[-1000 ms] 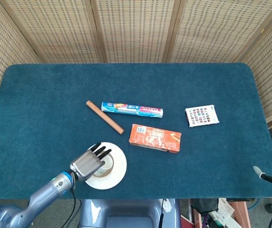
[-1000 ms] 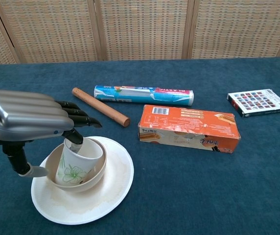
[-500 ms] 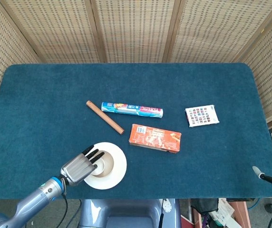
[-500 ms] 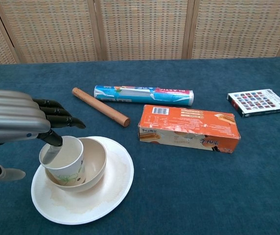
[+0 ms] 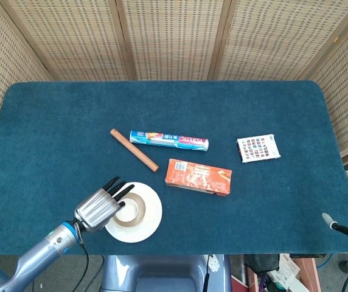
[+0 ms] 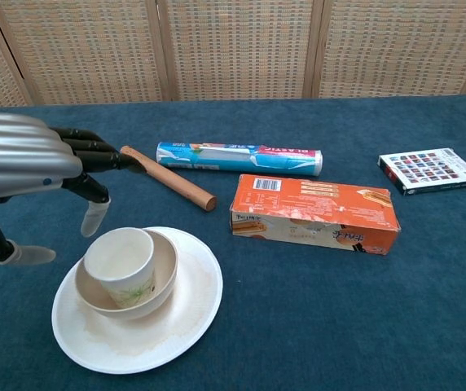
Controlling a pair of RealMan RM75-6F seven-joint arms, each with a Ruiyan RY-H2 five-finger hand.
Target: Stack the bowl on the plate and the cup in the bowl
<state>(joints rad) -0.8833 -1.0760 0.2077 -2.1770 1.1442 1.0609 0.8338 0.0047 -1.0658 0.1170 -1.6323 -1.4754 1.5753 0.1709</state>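
White cup (image 6: 120, 264) sits in bowl (image 6: 161, 273), below the released left hand (image 6: 29, 175).

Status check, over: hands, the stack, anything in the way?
Left robot hand open, above the stack. Cup upright in bowl, bowl on plate. Right hand open at the right edge. Nothing blocking.

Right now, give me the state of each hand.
Left hand: open, holding nothing, above the cup.
Right hand: open, holding nothing, at the right edge.
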